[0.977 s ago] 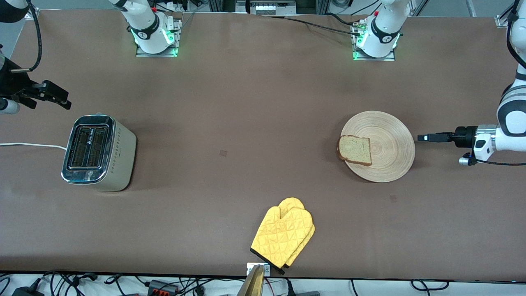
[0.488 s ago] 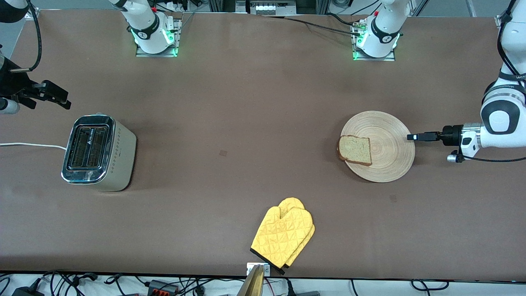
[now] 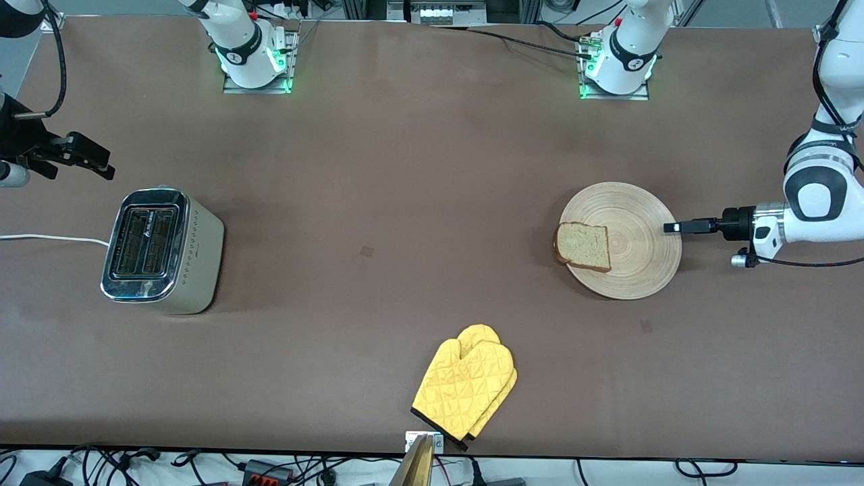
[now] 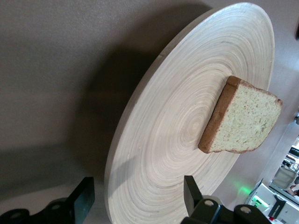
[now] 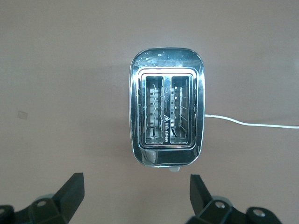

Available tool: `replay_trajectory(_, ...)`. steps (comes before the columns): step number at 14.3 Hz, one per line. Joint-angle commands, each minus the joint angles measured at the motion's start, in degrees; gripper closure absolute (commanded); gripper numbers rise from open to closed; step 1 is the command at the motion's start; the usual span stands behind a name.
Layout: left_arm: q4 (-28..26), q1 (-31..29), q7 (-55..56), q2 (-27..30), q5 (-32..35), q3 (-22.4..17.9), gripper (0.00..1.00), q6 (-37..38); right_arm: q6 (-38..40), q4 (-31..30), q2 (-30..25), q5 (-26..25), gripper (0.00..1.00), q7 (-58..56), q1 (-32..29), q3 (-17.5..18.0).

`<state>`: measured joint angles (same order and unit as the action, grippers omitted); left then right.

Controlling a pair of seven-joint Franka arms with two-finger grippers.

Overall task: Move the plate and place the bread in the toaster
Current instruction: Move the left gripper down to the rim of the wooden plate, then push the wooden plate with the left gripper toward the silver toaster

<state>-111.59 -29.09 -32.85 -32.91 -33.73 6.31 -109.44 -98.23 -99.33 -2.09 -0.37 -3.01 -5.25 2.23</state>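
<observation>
The light-wood plate [image 3: 641, 253] lies toward the left arm's end of the table. The bread [image 3: 582, 246] lies on its edge toward the right arm's end. My left gripper [image 3: 670, 227] is open and low at the plate's rim. In the left wrist view its fingers [image 4: 191, 196] straddle the rim of the plate [image 4: 163, 140], with the bread [image 4: 243, 116] farther along. The toaster [image 3: 162, 250] stands at the right arm's end with both slots empty. My right gripper [image 3: 101, 162] is open and empty, up over the table beside the toaster [image 5: 166, 119].
A yellow oven mitt [image 3: 466, 388] lies near the table's front edge, midway along it. The toaster's white cord [image 3: 47, 237] runs off toward the right arm's end of the table and also shows in the right wrist view [image 5: 252, 123].
My left gripper has moved in toward the plate and its fingers now reach the rim. The plate, bread and toaster have not moved. The right arm has hardly moved.
</observation>
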Motion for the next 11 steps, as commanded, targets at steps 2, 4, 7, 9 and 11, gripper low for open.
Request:
replay_trajectory(2,-0.4,-0.2,-3.1,-0.9,-2.7,0.4,0.32,-1.2,-0.7,-0.6,-0.5,-0.7,0.00,-1.0,-0.9,0.6)
replay_trajectory(4,-0.4,-0.2,-3.2,-0.9,-2.7,0.4,0.45,-1.1,-0.3,-0.5,-0.5,-0.6,0.00,-1.0,-0.9,0.6)
replay_trajectory(7,-0.3,-0.2,-3.5,-0.9,-2.7,0.4,0.65,-0.9,0.0,-0.3,-0.3,-0.6,0.00,-1.0,-0.8,0.6)
replay_trajectory(9,-0.1,-0.3,-7.3,-1.0,-3.1,0.5,0.80,-0.6,0.0,-0.3,-0.3,-0.5,0.00,-0.9,-0.9,0.6)
replay_trajectory(11,-0.1,-0.5,-7.9,-1.0,-3.1,0.5,0.97,-0.3,0.1,-0.3,-0.3,-0.5,0.00,-0.9,-0.7,0.6)
